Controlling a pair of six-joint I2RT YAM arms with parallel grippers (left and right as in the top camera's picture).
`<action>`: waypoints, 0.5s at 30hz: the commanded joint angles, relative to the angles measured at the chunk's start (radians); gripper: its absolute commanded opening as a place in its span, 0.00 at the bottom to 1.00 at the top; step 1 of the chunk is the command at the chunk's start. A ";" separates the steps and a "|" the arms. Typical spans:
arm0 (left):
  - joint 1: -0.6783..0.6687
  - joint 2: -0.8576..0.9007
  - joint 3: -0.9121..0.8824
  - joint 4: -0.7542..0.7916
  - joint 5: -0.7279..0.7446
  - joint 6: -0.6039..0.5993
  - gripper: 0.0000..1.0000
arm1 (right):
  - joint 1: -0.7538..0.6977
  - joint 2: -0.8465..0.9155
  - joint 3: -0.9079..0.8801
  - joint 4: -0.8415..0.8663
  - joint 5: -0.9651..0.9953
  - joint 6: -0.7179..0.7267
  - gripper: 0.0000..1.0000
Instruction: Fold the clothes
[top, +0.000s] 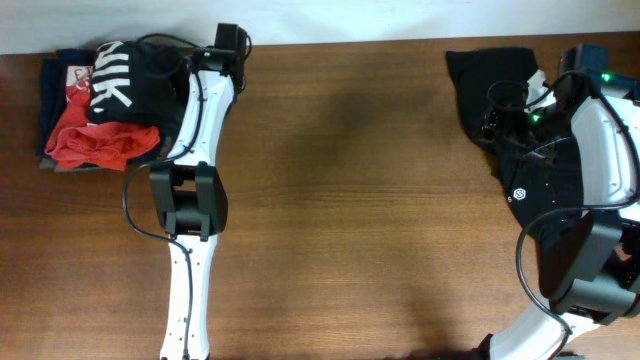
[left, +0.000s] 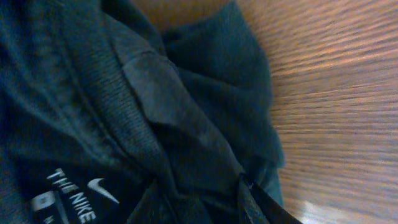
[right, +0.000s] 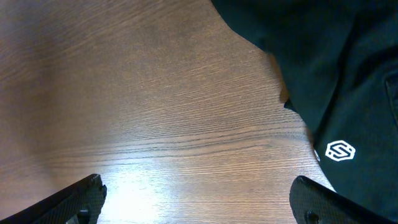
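A black shirt with white block lettering (top: 125, 85) tops a pile at the table's far left. My left gripper (top: 200, 62) is at the pile's right edge. In the left wrist view its fingers (left: 205, 205) are pressed into dark fabric (left: 81, 93) with a white printed neck label (left: 74, 196), closing on a bunched fold. A second dark shirt (top: 520, 160) with a small white logo (top: 519, 194) lies spread at the far right. My right gripper (top: 497, 118) is wide open (right: 199, 199) over bare wood, beside that shirt's edge (right: 329, 74) and logo (right: 340, 150).
A red garment (top: 95, 145) and a dark blue one (top: 50, 100) lie under the lettered shirt in the left pile. The wooden table (top: 350, 200) runs between the two arms. A white wall edge borders the back.
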 joint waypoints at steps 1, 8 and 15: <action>0.015 0.046 -0.009 0.006 -0.021 -0.021 0.41 | 0.003 0.005 0.015 -0.005 -0.014 0.001 0.99; 0.011 0.049 -0.009 0.021 0.030 -0.021 0.42 | 0.003 0.005 0.015 -0.005 -0.014 0.001 0.99; -0.002 0.049 -0.009 0.021 0.063 -0.023 0.80 | 0.003 0.005 0.015 -0.004 -0.013 0.001 0.99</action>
